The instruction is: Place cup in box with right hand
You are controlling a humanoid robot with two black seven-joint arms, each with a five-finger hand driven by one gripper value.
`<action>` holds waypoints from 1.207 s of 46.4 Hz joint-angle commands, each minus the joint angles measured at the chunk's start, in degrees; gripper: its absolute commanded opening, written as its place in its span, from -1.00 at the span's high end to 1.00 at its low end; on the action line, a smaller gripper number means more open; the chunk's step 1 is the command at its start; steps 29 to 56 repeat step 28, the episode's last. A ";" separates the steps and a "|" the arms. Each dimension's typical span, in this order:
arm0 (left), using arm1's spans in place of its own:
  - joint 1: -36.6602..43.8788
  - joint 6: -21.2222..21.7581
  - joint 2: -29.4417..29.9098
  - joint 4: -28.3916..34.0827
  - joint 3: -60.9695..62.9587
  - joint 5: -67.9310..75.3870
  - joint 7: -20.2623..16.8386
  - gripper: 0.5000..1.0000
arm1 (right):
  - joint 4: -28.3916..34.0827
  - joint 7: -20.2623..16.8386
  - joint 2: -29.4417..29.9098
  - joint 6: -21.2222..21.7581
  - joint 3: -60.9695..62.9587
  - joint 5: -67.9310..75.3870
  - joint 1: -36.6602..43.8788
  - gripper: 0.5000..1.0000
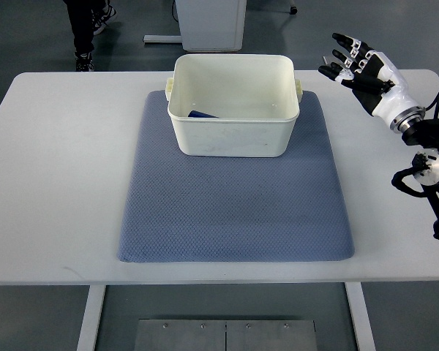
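One cup [203, 115] was observed, dark blue, lying inside the box [233, 135] against the near-left part of its floor. Only a small sliver of the cup was seen above the box's near wall, so its long axis and the way its mouth pointed could not be told; the visible edge appeared to run roughly left to right, tilted slightly. Nothing else was seen in the box, though the near part of its floor was hidden by the near wall.

One box was counted: cream-white, rectangular with rounded corners, open at the top, with a small lug on each short side. It was set on the far half of one blue-grey mat [234, 212], its longer side running left to right. The mat was laid on one white table [51, 183], and the near half of the mat was bare.

One robot hand was in view, the right hand [355, 67], held above the far-right corner of the table, well apart from the box and to its right. Its fingers were spread and slightly bent, and nothing was held in them. The right arm was seen entering from the right edge. The left arm was not seen.

A person's legs [84, 25] were noted on the floor beyond the table's far-left corner, and a white cabinet base [208, 22] stood behind the box.
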 commanded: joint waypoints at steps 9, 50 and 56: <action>-0.01 -0.02 0.00 0.00 0.00 0.00 -0.01 -1.00 | -3.94 1.27 4.57 -0.07 1.37 0.54 -1.99 -1.00; -0.01 -0.02 0.00 0.00 0.00 0.00 -0.01 -1.00 | -4.12 1.18 7.91 -0.07 2.86 0.54 -4.19 -1.00; -0.01 -0.02 0.00 0.00 0.00 0.00 -0.01 -1.00 | -4.12 1.18 7.91 -0.07 2.86 0.54 -4.19 -1.00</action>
